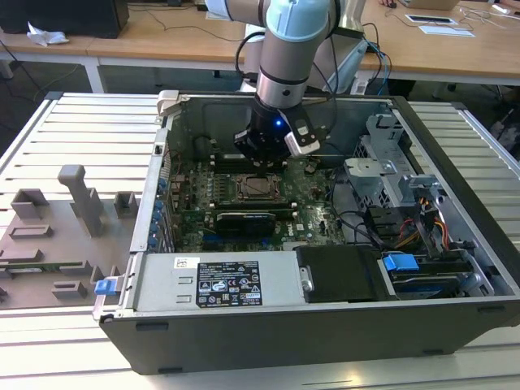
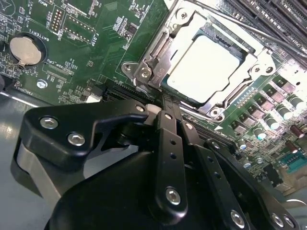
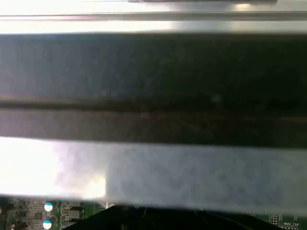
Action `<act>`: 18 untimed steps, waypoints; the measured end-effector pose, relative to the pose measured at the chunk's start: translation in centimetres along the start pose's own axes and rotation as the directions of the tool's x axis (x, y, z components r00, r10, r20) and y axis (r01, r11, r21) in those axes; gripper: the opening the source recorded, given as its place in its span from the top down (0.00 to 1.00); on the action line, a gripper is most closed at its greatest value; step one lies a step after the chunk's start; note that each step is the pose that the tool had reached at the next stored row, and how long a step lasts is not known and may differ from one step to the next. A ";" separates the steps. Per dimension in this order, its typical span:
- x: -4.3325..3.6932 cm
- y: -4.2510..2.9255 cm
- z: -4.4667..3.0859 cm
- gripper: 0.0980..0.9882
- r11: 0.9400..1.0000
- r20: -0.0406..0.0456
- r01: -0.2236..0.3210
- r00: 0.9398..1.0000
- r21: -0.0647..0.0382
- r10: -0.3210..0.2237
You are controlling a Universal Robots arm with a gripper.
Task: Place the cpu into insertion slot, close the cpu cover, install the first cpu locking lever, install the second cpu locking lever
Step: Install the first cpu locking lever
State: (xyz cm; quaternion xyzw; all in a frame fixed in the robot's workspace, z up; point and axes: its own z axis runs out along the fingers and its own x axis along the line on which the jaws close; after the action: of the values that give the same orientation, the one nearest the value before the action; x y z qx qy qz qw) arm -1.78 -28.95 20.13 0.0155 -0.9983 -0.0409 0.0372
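Two of the four steps are reading as done, judged from how things are lying now. The cpu (image 2: 206, 64), a small flat square chip with a pale silver-grey metal top, is sitting in the insertion slot (image 1: 260, 187), a square dark socket with a silver rim on the green circuit board (image 2: 91, 43). The cpu cover (image 2: 256, 67), a thin square silver frame plate with a large central window, is lying flat around the chip.

Item, black gripper (image 2: 165, 108): its fingers are pressed together, pinching nothing visible, tip just beside the socket edge and touching or nearly touching the thin silver locking lever (image 2: 158, 79) running along that side. In the exterior view it is hovering at about 12 o'clock of the socket.

Item, levers: whether either is hooked down cannot be told; both lever steps are judged outstanding or under way.
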 end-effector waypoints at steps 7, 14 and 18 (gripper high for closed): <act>-0.51 0.41 0.05 0.99 1.000 -0.001 0.000 1.000 -0.001 0.000; -0.37 -0.08 -1.36 0.99 1.000 -0.001 -0.001 1.000 0.018 0.001; -0.22 -1.76 -1.49 0.99 1.000 -0.001 -0.002 1.000 0.028 0.002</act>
State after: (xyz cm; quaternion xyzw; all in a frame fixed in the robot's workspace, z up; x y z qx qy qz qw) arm -1.40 -30.81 21.45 0.0151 -0.9988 -0.0270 0.0375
